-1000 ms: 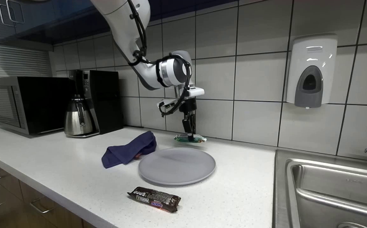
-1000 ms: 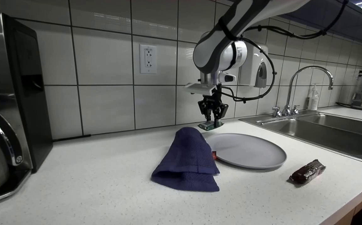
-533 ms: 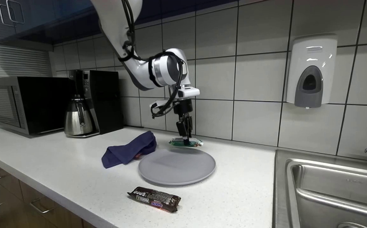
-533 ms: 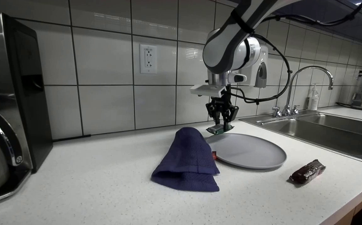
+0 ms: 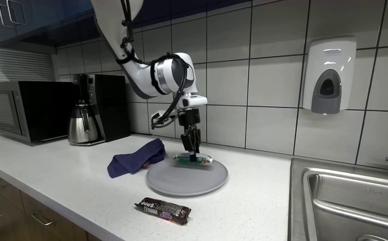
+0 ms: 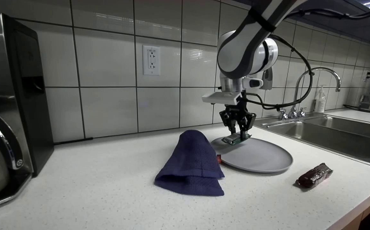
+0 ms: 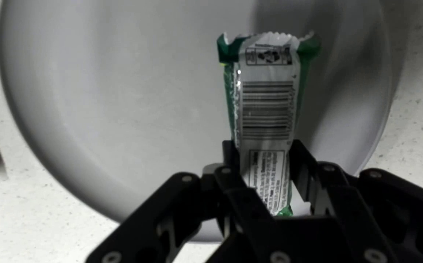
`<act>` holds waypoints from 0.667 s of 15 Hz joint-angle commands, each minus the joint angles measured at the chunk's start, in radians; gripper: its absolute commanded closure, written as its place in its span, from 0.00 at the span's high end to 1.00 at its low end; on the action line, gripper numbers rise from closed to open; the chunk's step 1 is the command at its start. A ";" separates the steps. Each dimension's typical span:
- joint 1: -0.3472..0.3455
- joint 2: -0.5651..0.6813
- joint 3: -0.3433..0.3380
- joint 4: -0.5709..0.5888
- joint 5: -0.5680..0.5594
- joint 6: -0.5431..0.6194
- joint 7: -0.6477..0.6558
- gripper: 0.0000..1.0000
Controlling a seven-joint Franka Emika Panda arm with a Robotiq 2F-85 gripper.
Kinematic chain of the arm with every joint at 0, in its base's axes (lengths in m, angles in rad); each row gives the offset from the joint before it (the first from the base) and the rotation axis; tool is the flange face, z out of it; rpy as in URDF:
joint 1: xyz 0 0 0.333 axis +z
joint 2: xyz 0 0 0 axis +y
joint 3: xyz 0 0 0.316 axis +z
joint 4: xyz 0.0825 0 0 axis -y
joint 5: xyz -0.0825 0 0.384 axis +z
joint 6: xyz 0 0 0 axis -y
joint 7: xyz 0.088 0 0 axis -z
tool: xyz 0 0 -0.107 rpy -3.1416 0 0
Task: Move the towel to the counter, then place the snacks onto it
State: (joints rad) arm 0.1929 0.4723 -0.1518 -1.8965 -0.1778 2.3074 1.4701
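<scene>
Robotic gripper (image 7: 264,155) holds a green-wrapped snack (image 7: 266,120) pinched between its two fingers (image 7: 300,160), one against each long side. In the wrist view the snack shows its pale printed face turned up, and it hangs over a grey plate (image 5: 187,184), with a shadow on the surface below. Both exterior views put it over the part of the plate nearest the tiled wall (image 6: 105,57).

On the white counter (image 6: 101,185) a dark blue towel (image 6: 191,166) lies bunched, just beside the plate. Between the two shows a small red piece (image 6: 219,158), too little of it to name. A brown-wrapped snack (image 5: 165,210) rests on the counter near the plate, apart from it, on the side away from the wall. Beyond the towel stand a coffee maker (image 5: 111,107), its silvery carafe (image 5: 80,129) and a microwave (image 5: 50,110); a sink (image 5: 297,197) lies on the plate's opposite side, and a soap dispenser (image 5: 329,53) hangs on the wall
</scene>
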 commanded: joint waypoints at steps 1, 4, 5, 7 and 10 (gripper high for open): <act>0.003 -0.057 0.002 -0.065 -0.032 0.010 0.044 0.14; 0.005 -0.070 0.002 -0.078 -0.048 0.009 0.054 0.72; 0.005 -0.079 0.002 -0.085 -0.053 0.011 0.057 0.80; 0.006 -0.100 0.003 -0.102 -0.061 0.014 0.064 0.95; 0.010 -0.149 0.002 -0.149 -0.083 0.019 0.088 1.00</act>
State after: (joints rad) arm 0.1936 0.4098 -0.1513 -1.9603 -0.2171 2.3079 1.4993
